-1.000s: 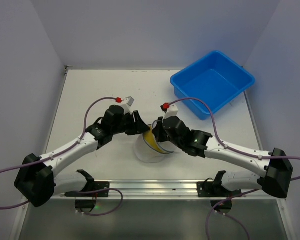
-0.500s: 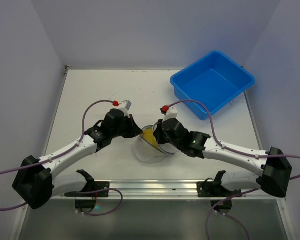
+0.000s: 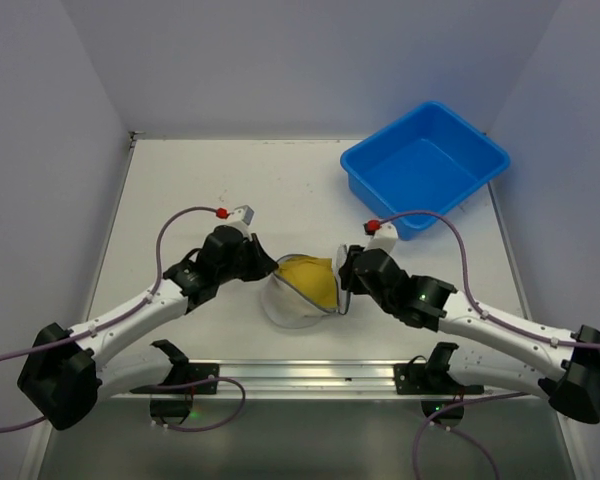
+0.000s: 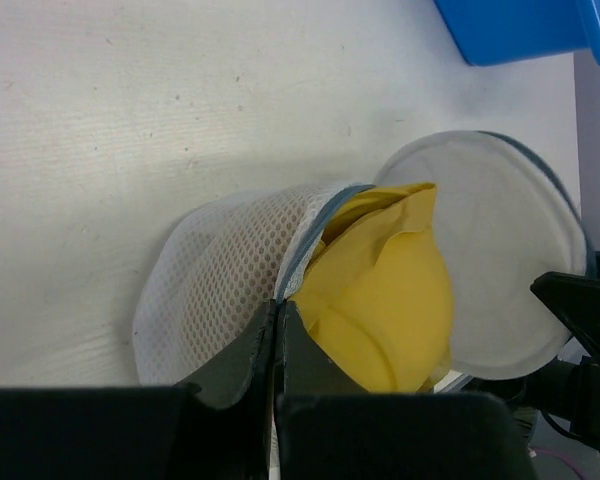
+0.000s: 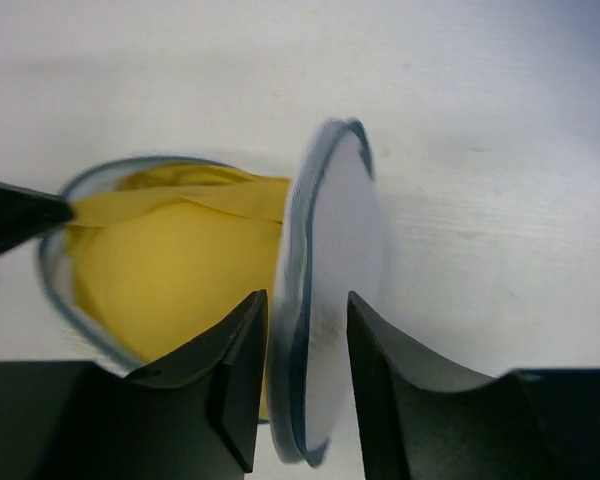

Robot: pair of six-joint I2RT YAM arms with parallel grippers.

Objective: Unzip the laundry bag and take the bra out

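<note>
Left gripper (image 4: pixel 278 310) is clamped on the dark zipper rim of the round white mesh laundry bag (image 3: pixel 283 308), which lies on the white table (image 3: pixel 180 180) between both low, inward-reaching arms. Right gripper (image 5: pixel 304 300) is opening around its upright flap. I note the yellow padded bra (image 3: pixel 310 280) inside; the blue plastic tub (image 3: pixel 425 165) stands well apart.

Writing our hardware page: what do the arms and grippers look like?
Left arm and right arm: white links, black joints and bases. A purple cable loops to a red plug near each wrist. Left gripper and right gripper: black, wedge-shaped fingers.
</note>
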